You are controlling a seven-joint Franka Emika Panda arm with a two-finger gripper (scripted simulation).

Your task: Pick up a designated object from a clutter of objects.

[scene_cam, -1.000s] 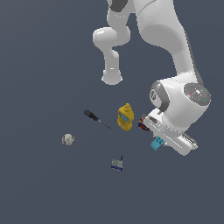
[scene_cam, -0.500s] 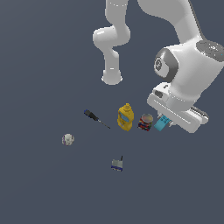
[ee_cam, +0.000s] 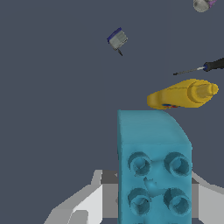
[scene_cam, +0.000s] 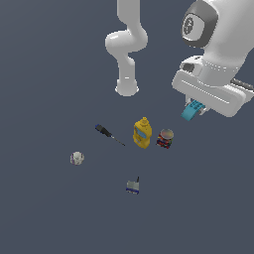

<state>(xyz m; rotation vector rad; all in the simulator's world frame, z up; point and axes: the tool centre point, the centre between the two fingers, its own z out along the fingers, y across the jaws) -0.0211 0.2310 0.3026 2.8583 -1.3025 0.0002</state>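
Tool clamped on cyan brick, high above yellow bottle

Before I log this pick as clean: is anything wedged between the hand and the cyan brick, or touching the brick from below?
Nothing visible. The hand is shut on the cyan brick, which hangs in the air, apart from the red-blue can and the yellow bottle below. In the wrist view the brick sits directly between the fingers, with no other item against it.
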